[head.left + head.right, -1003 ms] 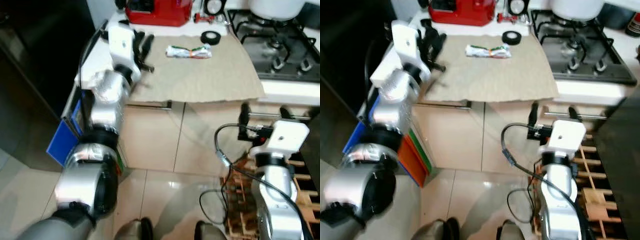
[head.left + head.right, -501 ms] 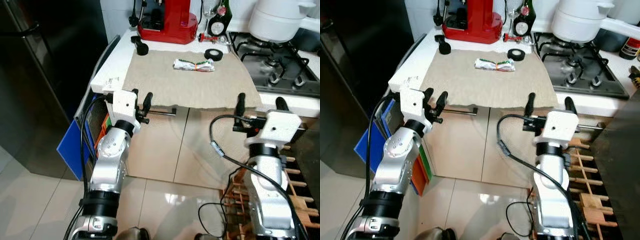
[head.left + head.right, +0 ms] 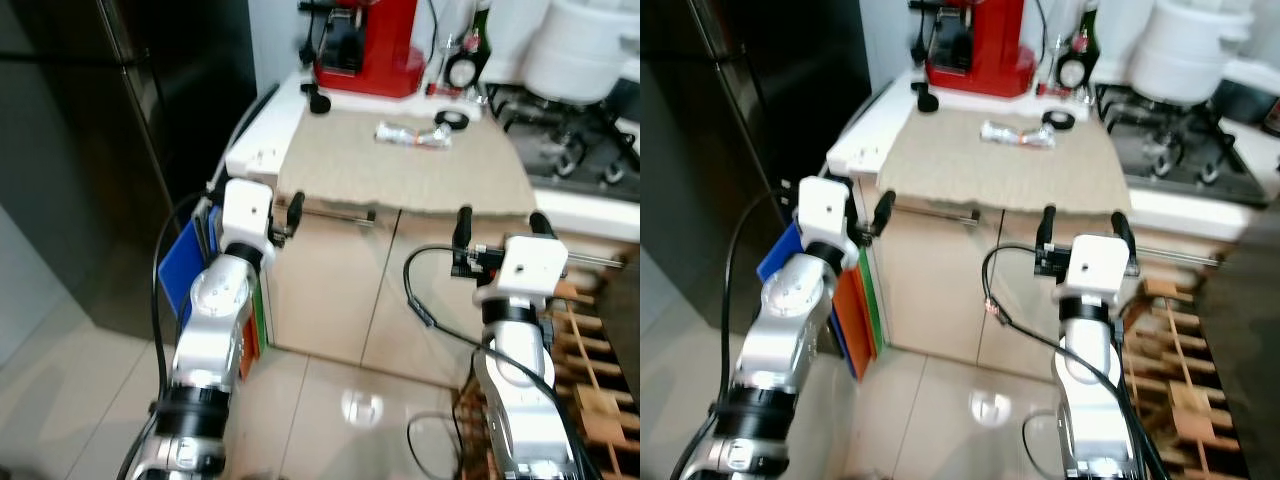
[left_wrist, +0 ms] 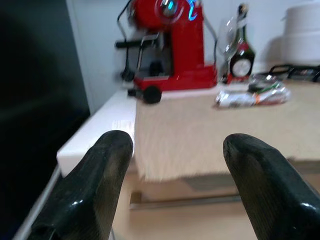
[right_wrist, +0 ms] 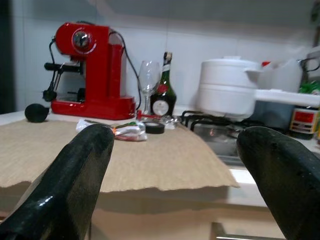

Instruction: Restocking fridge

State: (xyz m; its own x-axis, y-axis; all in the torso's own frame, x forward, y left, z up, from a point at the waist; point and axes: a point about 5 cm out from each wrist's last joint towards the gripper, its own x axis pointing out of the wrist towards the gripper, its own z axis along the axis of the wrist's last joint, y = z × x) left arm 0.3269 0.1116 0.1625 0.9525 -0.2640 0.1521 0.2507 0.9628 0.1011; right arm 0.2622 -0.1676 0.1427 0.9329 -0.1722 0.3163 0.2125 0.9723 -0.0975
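The black fridge stands shut at the left, next to the counter. A wrapped packet with green and red print lies on the beige mat on the counter; it is also in the wrist views. My left gripper is open and empty, held in front of the counter's left corner at counter height. Open and empty too, my right gripper is raised before the mat's front edge, to the right.
A red coffee machine, a wine glass, a bottle and a black tape roll stand at the counter's back. A gas hob with a white pot is to the right. Blue boards lean beside the fridge. A wooden rack stands low at right.
My left gripper came down off the counter's left edge to just in front of it. The camera has swung left and back, bringing more of the fridge into view.
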